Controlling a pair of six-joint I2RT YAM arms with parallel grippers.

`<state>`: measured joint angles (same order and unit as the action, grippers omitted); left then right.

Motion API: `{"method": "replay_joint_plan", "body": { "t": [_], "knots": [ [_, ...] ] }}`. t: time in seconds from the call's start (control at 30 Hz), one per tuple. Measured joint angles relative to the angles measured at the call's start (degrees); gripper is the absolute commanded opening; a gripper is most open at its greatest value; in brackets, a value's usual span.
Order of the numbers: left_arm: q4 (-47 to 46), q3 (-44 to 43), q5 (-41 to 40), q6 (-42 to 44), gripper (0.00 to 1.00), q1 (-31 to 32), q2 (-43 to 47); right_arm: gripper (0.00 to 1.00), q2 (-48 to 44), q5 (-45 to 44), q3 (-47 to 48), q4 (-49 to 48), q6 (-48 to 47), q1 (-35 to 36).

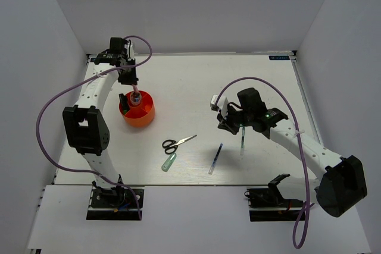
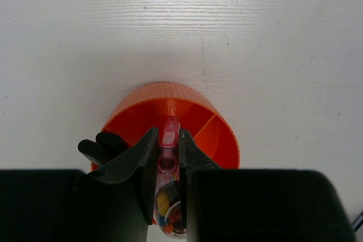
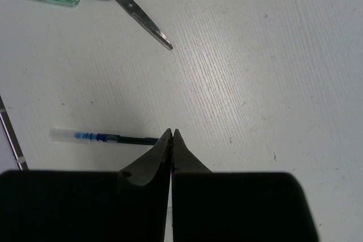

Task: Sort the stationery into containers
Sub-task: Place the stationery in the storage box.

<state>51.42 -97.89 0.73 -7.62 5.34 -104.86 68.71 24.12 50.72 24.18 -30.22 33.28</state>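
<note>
My left gripper (image 2: 168, 137) pinches the pink marker (image 2: 169, 124) upright above the orange cup (image 2: 164, 90) for dropping in; my right gripper (image 3: 172, 133), far to the right of the cup, is closed empty.

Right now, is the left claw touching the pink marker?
Touching. Left wrist view: the left claw clamps the pink marker from both sides, no gap visible, above the orange cup.

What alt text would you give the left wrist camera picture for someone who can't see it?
The left gripper clamps a pink marker over an orange-red divided cup on a white table. A black item stands in the cup's left side.
</note>
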Motion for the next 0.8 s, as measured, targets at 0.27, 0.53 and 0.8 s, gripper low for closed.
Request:
{"method": "replay_joint_plan", "body": {
  "t": [0.27,0.53,0.8],
  "knots": [
    [0.0,0.0,-0.1,0.1,0.19,0.0,-0.6,0.0,0.0,-0.1,0.0,-0.2,0.0,0.0],
    [0.0,0.0,-0.2,0.1,0.29,0.0,-1.8,0.0,0.0,-0.3,0.0,-0.3,0.0,0.0],
    [0.1,0.4,-1.3,0.2,0.59,0.0,-1.8,0.15,0.0,-0.6,0.0,-0.3,0.0,0.0]
  ]
}}
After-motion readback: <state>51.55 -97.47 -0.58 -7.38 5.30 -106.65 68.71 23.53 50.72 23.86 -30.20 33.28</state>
